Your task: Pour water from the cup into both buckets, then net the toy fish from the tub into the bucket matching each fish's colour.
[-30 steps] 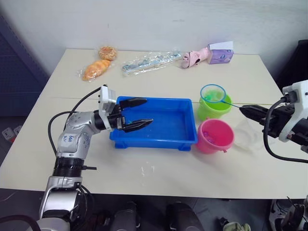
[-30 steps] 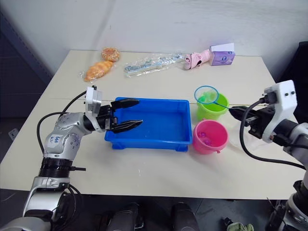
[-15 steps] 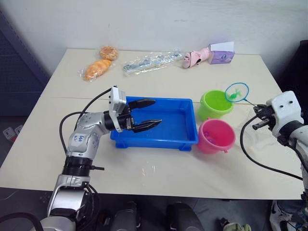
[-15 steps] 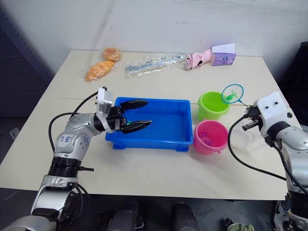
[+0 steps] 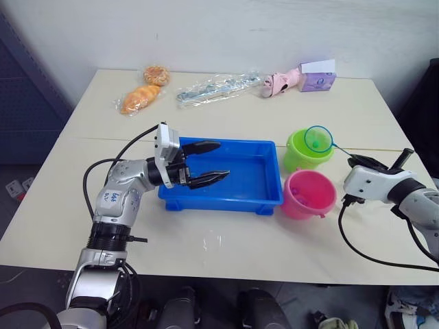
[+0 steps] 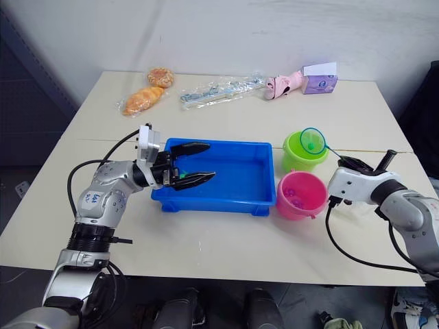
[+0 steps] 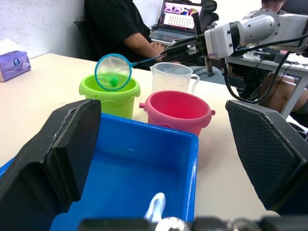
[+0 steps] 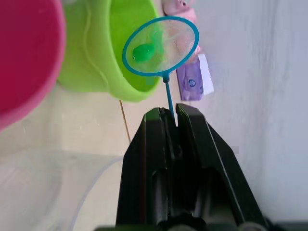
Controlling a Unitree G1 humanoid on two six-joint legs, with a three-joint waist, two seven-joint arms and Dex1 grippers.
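— Where is the net [image 5: 318, 138]?

— Clamped by its handle in the right gripper [image 8: 168, 115], hoop over the green bucket [image 5: 306, 151], a green fish [image 8: 143, 52] in the mesh.

— And the left gripper [image 5: 206, 163]?

— Fingers spread apart over the blue tub [image 5: 264, 194], holding nothing.

— The other containers?

— The pink bucket [image 5: 309, 195] stands just beside the tub's right end, nearer the table's [image 5: 206, 240] front edge than the green one. The clear cup [image 7: 172, 78] sits just beyond them, toward the right edge.

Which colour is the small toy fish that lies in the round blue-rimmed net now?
Green; the small plastic toy fish shows best in the right wrist view.
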